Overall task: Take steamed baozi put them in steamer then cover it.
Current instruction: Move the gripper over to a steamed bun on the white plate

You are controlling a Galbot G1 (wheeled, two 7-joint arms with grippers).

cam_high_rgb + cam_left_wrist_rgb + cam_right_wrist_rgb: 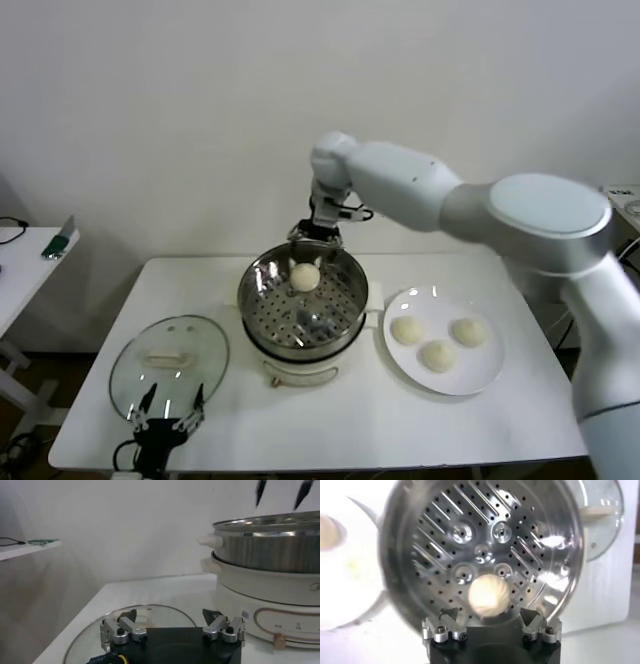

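Observation:
The steel steamer sits on its white pot base at the table's middle. One cream baozi is inside it at the far side. My right gripper hangs open just above the steamer's far rim, right over that baozi. In the right wrist view the baozi shows blurred beyond the spread fingers, over the perforated bottom. Three more baozi lie on the white plate to the right. My left gripper is open and empty at the front left, over the glass lid.
The lid's white handle faces up. In the left wrist view the lid lies just beyond my left gripper, with the pot base beside it. A side table stands far left. The wall is close behind.

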